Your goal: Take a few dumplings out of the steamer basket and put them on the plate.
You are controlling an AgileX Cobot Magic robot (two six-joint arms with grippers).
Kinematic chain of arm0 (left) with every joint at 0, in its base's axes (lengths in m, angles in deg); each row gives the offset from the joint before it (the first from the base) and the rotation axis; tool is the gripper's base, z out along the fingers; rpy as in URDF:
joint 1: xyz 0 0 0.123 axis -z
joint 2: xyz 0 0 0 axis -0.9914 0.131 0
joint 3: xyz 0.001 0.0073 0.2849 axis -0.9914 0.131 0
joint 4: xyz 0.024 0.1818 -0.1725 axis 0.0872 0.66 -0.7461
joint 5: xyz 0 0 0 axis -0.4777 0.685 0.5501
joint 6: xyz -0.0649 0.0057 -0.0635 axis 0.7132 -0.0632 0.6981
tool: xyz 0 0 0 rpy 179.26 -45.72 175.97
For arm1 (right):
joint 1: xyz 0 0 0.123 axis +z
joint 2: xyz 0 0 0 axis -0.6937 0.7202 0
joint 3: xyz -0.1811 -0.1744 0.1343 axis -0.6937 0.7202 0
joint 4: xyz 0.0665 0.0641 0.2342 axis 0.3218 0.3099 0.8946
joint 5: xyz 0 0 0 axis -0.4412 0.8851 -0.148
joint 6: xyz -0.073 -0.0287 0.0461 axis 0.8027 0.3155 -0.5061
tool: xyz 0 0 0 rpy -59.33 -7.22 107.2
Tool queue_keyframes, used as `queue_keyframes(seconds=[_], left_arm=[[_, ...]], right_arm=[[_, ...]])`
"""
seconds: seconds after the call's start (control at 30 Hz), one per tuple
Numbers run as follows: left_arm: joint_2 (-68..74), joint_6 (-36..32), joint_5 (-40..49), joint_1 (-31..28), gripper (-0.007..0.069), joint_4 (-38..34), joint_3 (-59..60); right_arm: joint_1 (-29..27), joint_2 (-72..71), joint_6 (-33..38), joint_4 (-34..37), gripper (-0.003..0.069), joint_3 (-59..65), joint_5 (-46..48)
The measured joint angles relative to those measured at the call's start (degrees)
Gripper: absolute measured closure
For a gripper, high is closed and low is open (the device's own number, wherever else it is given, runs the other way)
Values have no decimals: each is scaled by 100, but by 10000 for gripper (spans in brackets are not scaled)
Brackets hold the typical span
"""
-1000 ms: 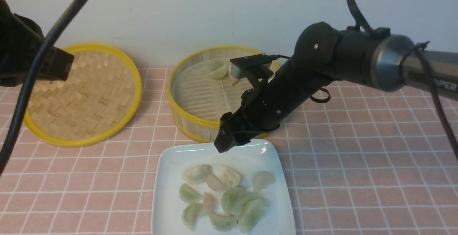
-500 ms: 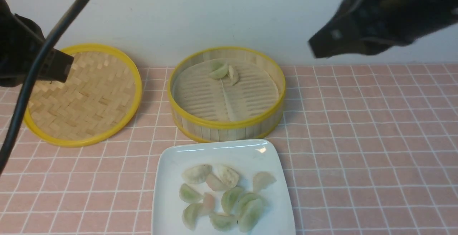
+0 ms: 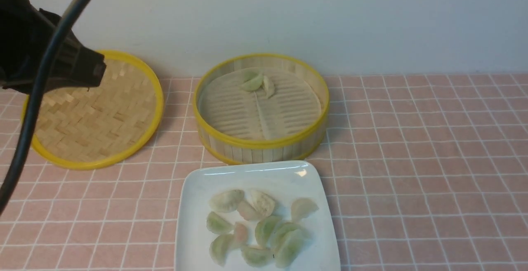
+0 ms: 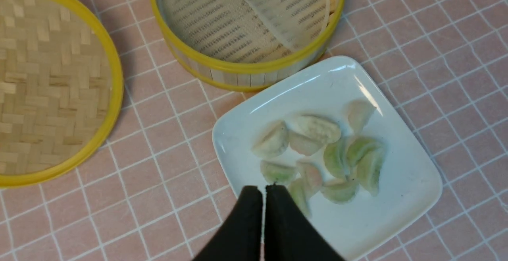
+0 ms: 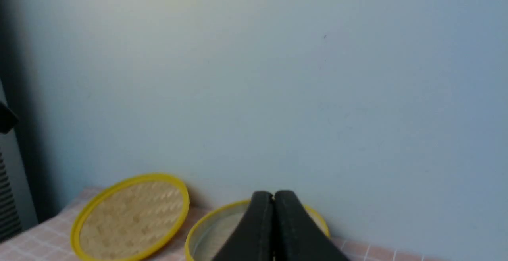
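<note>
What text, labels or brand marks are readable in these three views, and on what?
None readable in any view.
No lettering shows on the plate, the steamer basket, the woven lid, the left gripper or the right gripper.
The tiled tablecloth and the wall are also unprinted.

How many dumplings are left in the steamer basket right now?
2: a pale green half-moon dumpling and a whitish one beside it, both near the far wall of the round yellow-rimmed bamboo steamer basket. None seems hidden.
</note>
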Motion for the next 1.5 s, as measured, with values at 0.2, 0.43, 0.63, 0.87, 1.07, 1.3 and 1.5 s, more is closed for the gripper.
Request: queue_keyframes(seconds=[0.2,0.43,0.63,0.87,1.07,1.3,1.5], left_arm=[[0,-40,-103,0,631,-45,2],[-738,-401,-446,0,631,-140,592],[-2496,-423,-1952,0,631,-130,2158],[-4001,-423,-3106,0,631,-135,3661],[-4630,-423,-3119,0,631,-135,4217],[-4689,-428,-2829,0,631,-134,4437],[-4741,-428,-3214,-25,631,-2,4711]], right_arm=[[0,-578,-1060,-959,673,659,-96],[0,-585,-1324,-1190,673,684,-189],[0,-587,-1332,-1203,673,684,-199],[0,-587,-1350,-1203,673,687,-204],[0,-587,-1350,-1207,673,687,-204],[0,-587,-1350,-1207,673,687,-209],[0,-587,-1427,-1207,673,687,-209]])
